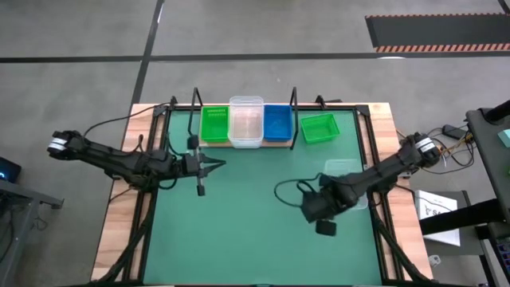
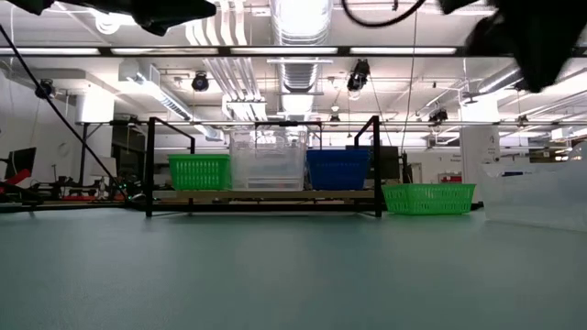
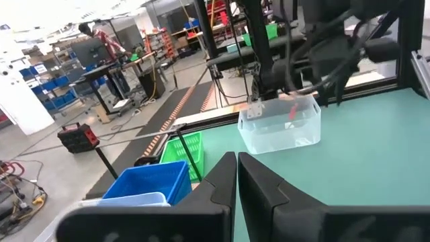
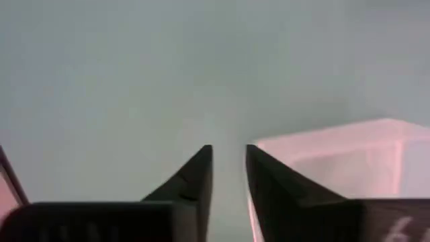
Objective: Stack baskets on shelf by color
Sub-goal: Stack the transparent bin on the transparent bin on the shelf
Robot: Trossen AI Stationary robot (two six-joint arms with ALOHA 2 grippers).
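While both arms hang over it, the big green bench (image 1: 239,223) holds everything. Next in size is the wooden shelf (image 1: 244,142) at the far edge, with black wire posts at each end. On it sit three stacks in a row: green baskets (image 1: 213,124) on the left, clear baskets (image 1: 246,121) in the middle, and blue baskets (image 1: 276,122) on the right. One more green basket (image 1: 319,128) sits on the bench just beside the shelf's right end. One clear basket (image 1: 346,177) sits well apart from the shelf, on the right side. The right gripper (image 4: 228,176) is well above this basket's rim, jaws slightly open and opening. The left gripper (image 1: 220,163) waits in front of the shelf, jaws closed and holding nothing.
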